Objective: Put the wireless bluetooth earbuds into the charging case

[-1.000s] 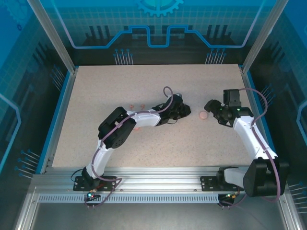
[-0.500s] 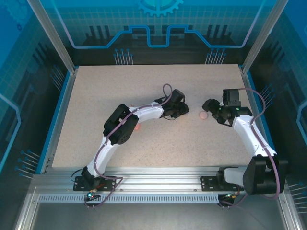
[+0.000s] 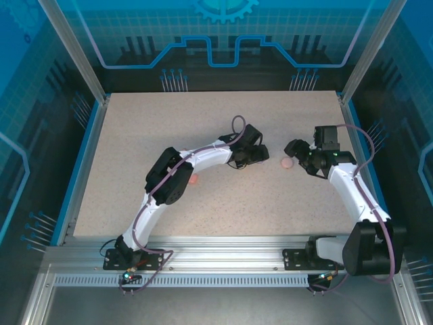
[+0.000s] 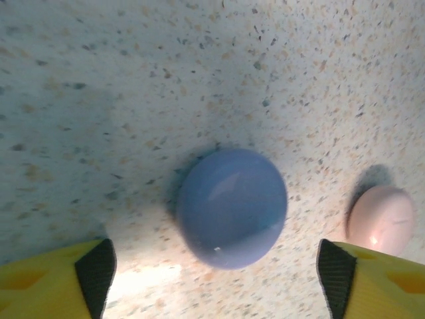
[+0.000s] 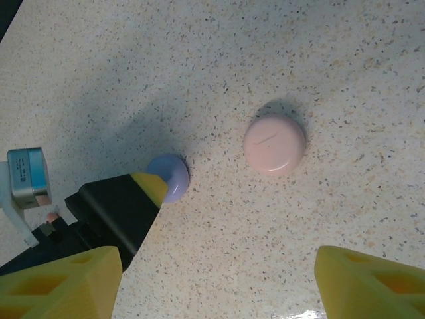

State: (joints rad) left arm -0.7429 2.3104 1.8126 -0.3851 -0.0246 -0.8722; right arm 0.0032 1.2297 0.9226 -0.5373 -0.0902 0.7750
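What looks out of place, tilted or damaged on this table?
Nothing stands out. The blue case and the pink case both rest flat and shut on the table, apart from each other, with no crack or spill visible.

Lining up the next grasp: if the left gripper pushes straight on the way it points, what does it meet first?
Probably the blue round case, lying centred between the left gripper's open fingers; the pink case sits off to the side. Depth is unclear.
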